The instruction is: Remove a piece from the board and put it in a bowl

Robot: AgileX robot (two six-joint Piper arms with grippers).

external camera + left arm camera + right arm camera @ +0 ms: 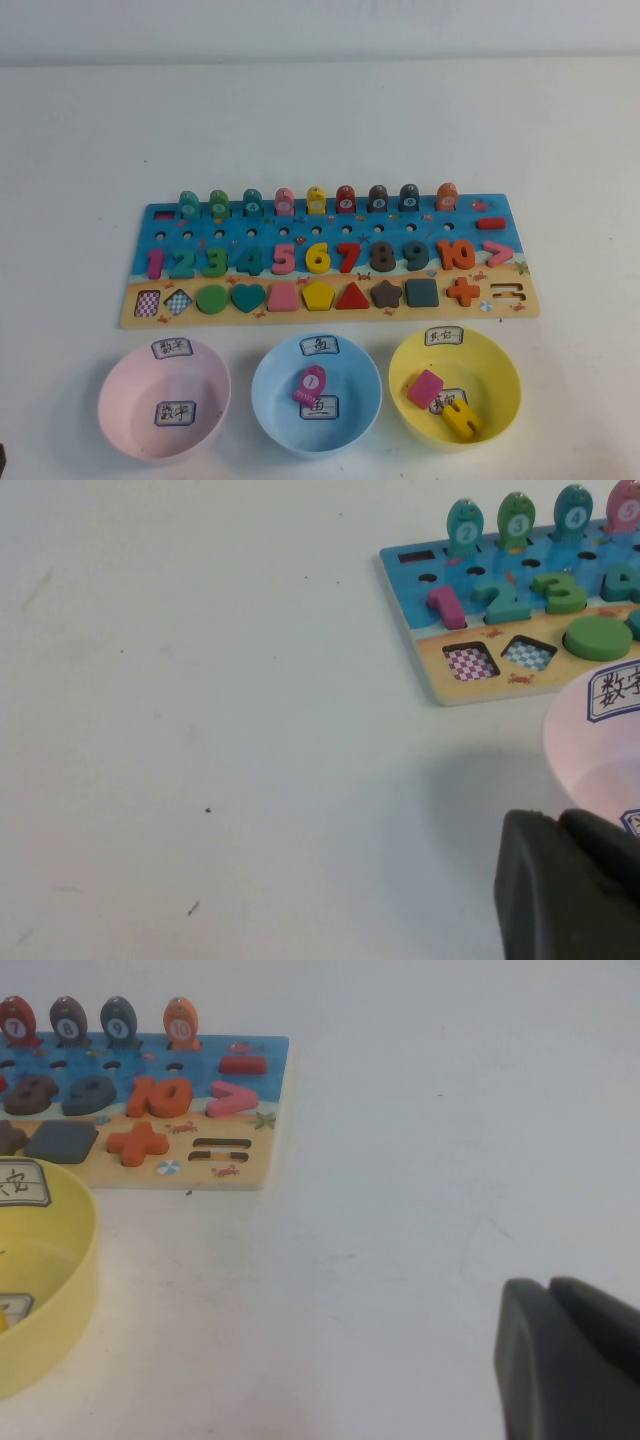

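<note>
Piece point(425, 388), magenta-pink block, lies tilted inside the yellow bowl point(500, 362), next to a yellow piece point(462, 420) in the same bowl. Board point(150, 300) sits across the middle of the table point(320, 120), long edge facing the three bowls; two checkered slots point(470, 662) at its left end stand bare, and an equals-shaped slot point(221, 1150) at its right end too. Left gripper point(570, 890) is clenched shut with nothing in it, low over the table at the robot's left; the pink bowl point(590, 750) rim is just beside it and the board's left corner lies further ahead, well apart. Wide bare table spreads out to the outer side of this gripper, up to the board's left edge. Right gripper point(570, 1360) hovers low at the robot's right; its fingers are closed on nothing. The yellow bowl's rim is well apart from it toward the middle, the board's right edge ahead, with open table between and all along its outer side. Light blue bowl point(275, 400) sits between the pink and yellow ones, holding a magenta fish piece point(309, 384). Neither gripper shows in the high view.
</note>
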